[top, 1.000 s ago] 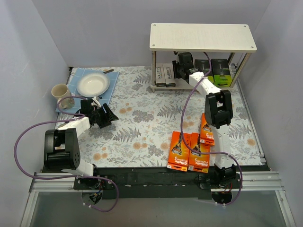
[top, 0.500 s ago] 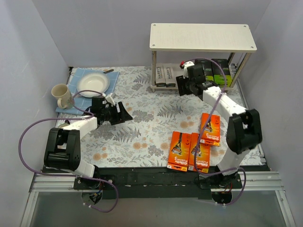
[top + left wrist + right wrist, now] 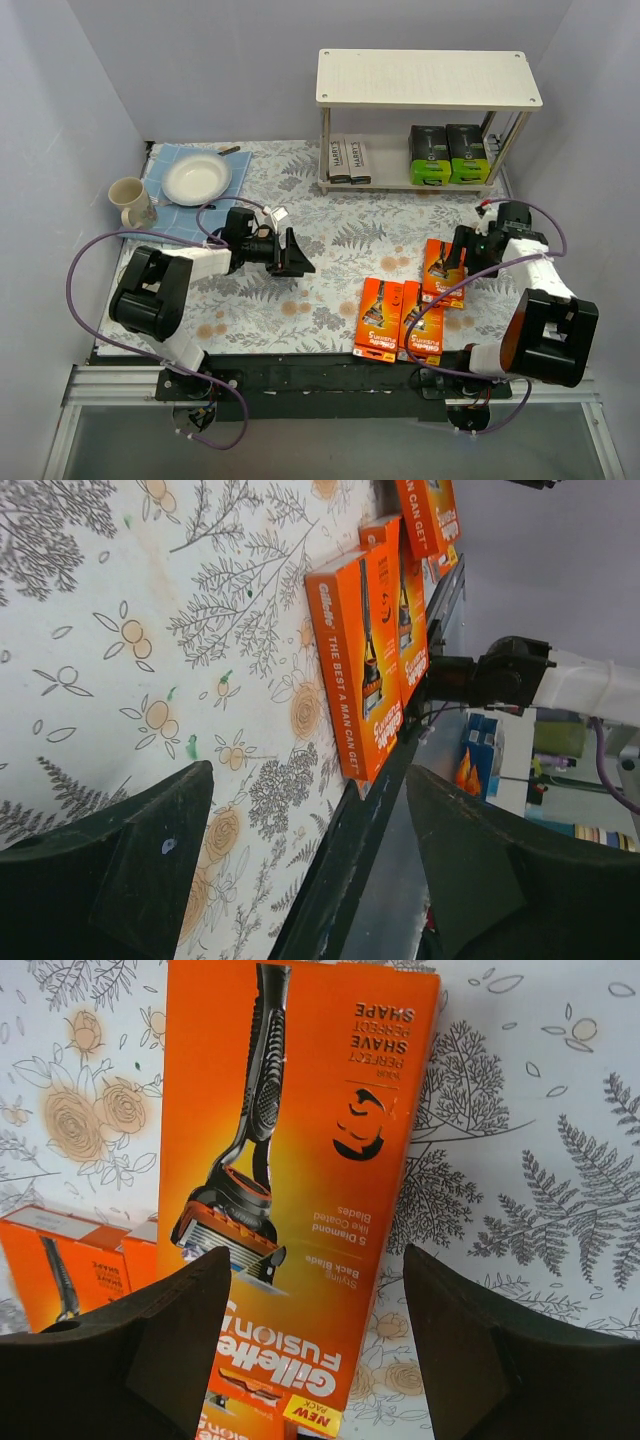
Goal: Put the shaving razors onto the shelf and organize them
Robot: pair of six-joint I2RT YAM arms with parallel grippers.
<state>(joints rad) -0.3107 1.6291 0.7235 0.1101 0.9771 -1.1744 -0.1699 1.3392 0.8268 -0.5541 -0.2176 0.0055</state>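
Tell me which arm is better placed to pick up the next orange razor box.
Right. The right tool hovers open over the farthest orange box, which fills its wrist view; the left tool sits farther away.

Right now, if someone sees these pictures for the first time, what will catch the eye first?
Three bright orange razor boxes lie at the near right of the table, the loudest colour in view. The right arm holds its open jaws over the farthest orange box. Behind, the pale shelf carries black-and-green boxes on its lower tier.
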